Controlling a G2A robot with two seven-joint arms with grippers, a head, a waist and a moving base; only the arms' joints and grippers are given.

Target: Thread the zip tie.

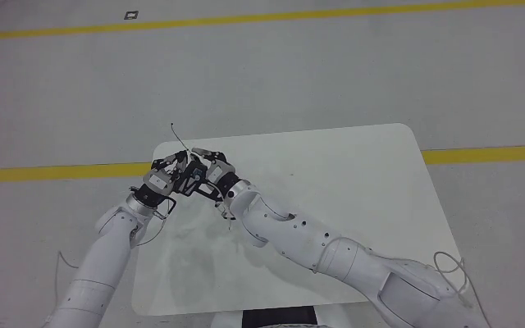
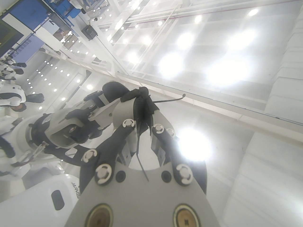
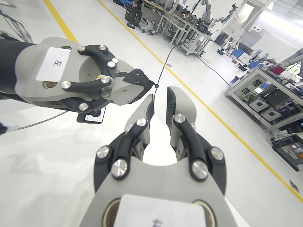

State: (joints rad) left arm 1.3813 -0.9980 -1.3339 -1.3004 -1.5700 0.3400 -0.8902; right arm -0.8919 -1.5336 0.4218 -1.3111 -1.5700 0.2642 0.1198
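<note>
The zip tie (image 3: 162, 70) is a thin black strip, stiff but bendy, with a tiny lump where it is pinched. It is up in the air, not lying on the surface (image 1: 353, 189). In the top view it sits above the upper left corner of the surface, a bit left of the middle of the frame. Its long part sticks up and away toward the upper left of that frame, like a whisker with a soft bend. A short part points the other way, toward the right gripper (image 3: 161, 95). The left gripper (image 3: 148, 83) has its jaws pinched tight on the tie, right at the lump. The right gripper's jaws are a narrow gap apart and hold nothing. The short part seems to sit in that gap, close to 1 side. I cannot tell if it touches. So the right gripper is nearer to the loose short end, and that end runs along the length of its jaws, not across them. I think the next move is for the right jaws to close on the short end and steer it to the little hole. The strip is very thin, so it could slip or bend away. No loop shows yet, so the threading looks not done. The 2 grippers are just beside each other, nearly tip to tip.
</note>
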